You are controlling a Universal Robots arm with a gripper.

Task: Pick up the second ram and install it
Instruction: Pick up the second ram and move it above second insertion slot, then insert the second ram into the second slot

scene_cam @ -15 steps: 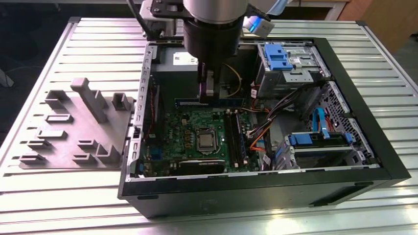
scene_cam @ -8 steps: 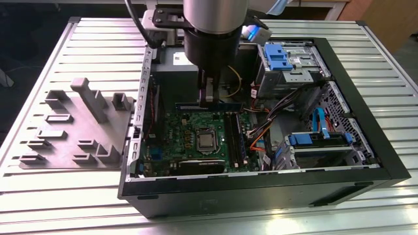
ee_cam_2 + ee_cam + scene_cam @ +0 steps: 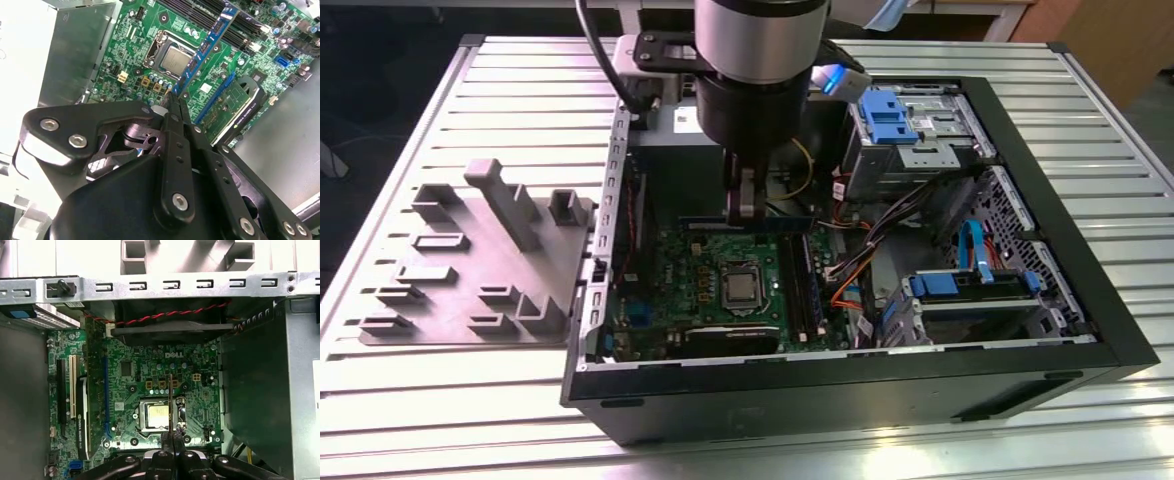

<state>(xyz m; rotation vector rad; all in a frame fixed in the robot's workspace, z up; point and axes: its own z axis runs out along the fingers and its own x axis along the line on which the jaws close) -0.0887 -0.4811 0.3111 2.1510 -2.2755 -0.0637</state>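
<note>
My gripper (image 3: 744, 212) hangs inside the open computer case, shut on the second ram (image 3: 781, 226), a thin dark-blue stick. In the exterior view the stick lies level just above the far part of the green motherboard (image 3: 687, 265), clear of any slot. The second wrist view shows the ram (image 3: 205, 47) reaching out from the closed fingertips (image 3: 172, 100) over the processor socket (image 3: 172, 57). In the first wrist view the ram (image 3: 171, 400) appears edge-on beside the socket (image 3: 156, 416). The long dark memory slots (image 3: 803, 285) run along the socket's side towards the exterior view's right.
A grey moulded holder tray (image 3: 467, 270) rests on the slatted table at the exterior view's left. Inside the case (image 3: 854, 390) are a blue drive cage (image 3: 897, 110), orange and red cables (image 3: 854, 265), a fan (image 3: 170, 330) and an expansion card (image 3: 82, 410).
</note>
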